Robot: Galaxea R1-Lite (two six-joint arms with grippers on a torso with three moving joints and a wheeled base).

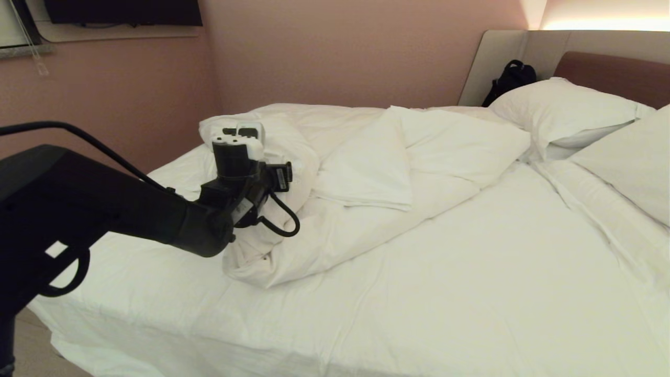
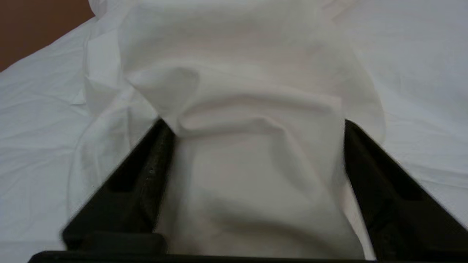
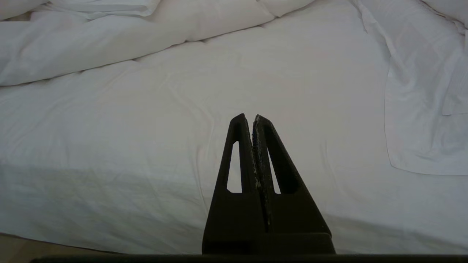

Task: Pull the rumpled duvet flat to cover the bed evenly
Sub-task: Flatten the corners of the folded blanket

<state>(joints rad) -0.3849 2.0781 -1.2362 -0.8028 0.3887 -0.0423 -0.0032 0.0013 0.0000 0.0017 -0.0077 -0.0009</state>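
Observation:
The white duvet (image 1: 366, 173) lies bunched and folded back across the far half of the bed (image 1: 471, 272), leaving the sheeted mattress bare in front. My left gripper (image 1: 242, 131) reaches over the bed's left side into the duvet's rumpled left end. In the left wrist view its black fingers (image 2: 153, 164) stand wide apart, and a thick fold of the duvet (image 2: 256, 164) fills the gap between them; the left gripper (image 2: 252, 122) is open. My right gripper (image 3: 252, 116) hangs shut and empty above the bare sheet (image 3: 146, 128), outside the head view.
Two white pillows (image 1: 565, 110) (image 1: 628, 157) lie at the head of the bed on the right, below the padded headboard (image 1: 607, 68). A black bag (image 1: 510, 78) leans against the headboard's corner. A pink wall (image 1: 314, 52) runs behind the bed.

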